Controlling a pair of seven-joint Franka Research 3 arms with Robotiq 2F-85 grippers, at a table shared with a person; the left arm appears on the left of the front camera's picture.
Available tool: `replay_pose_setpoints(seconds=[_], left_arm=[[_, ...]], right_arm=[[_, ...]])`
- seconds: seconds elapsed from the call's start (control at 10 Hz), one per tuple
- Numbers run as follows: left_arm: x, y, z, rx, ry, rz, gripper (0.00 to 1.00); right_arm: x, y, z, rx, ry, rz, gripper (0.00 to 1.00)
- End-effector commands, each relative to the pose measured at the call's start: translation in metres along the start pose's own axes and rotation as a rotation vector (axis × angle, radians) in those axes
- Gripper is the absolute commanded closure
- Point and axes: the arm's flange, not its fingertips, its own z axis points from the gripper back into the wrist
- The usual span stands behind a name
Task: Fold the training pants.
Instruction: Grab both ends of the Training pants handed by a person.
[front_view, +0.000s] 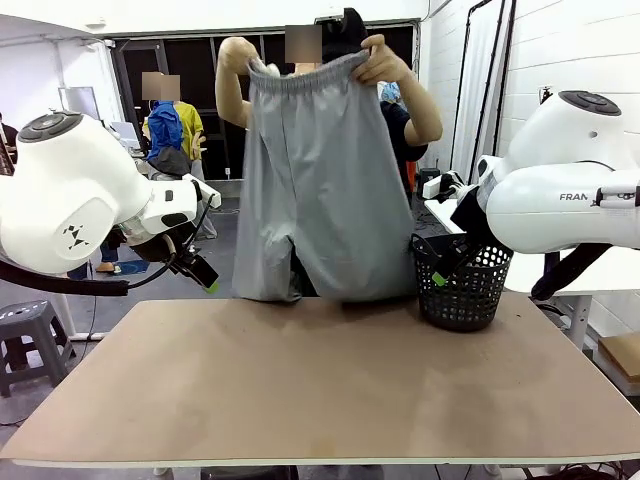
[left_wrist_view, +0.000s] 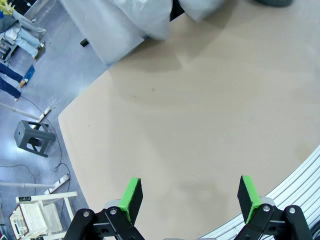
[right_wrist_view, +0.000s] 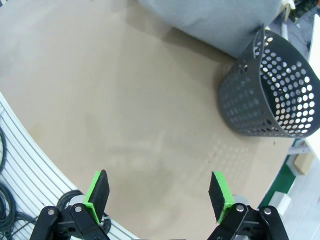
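Pants: a person is holding the training pants (front_view: 318, 180) up at twelve o'clock.
Fingers: my left gripper (left_wrist_view: 189, 189) and right gripper (right_wrist_view: 158, 181) are hanging spread wide, empty.
Advice: I am judging it best to pinch only once they lie flat.

Grey training pants (front_view: 320, 180), black perforated basket (front_view: 462, 285), tan table (front_view: 320, 380).

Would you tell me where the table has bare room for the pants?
The table is bare from the near edge up to the hanging training pants, and leftward from the black basket. Crowded only at the far right, around that basket.
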Motion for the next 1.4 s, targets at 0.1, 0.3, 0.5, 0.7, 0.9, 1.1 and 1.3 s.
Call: replay_pose_setpoints(seconds=[0.1, 0.3, 0.5, 0.7, 0.9, 1.1, 1.3], left_arm=[[-0.002, -0.0002, -0.001, 0.003, -0.004, 0.0, 0.0], [-0.002, -0.0002, -0.001, 0.003, -0.004, 0.0, 0.0], [-0.002, -0.0002, -0.001, 0.003, -0.004, 0.0, 0.0], [-0.002, -0.0002, -0.001, 0.003, -0.004, 0.0, 0.0], [-0.002, -0.0002, -0.001, 0.003, -0.004, 0.0, 0.0], [-0.002, -0.0002, -0.001, 0.003, -0.004, 0.0, 0.0], [-0.002, -0.0002, -0.001, 0.003, -0.004, 0.0, 0.0]], right_arm=[[-0.0009, 0.0004, -0.0017, 0.0, -0.004, 0.002, 0.0], [-0.0009, 0.0004, -0.0017, 0.0, -0.004, 0.002, 0.0], [-0.0009, 0.0004, -0.0017, 0.0, -0.004, 0.002, 0.0], [-0.0009, 0.0004, -0.0017, 0.0, -0.004, 0.002, 0.0], [-0.0009, 0.0004, -0.0017, 0.0, -0.004, 0.002, 0.0], [-0.0009, 0.0004, -0.0017, 0.0, -0.004, 0.002, 0.0], [-0.0009, 0.0004, -0.0017, 0.0, -0.004, 0.002, 0.0]])
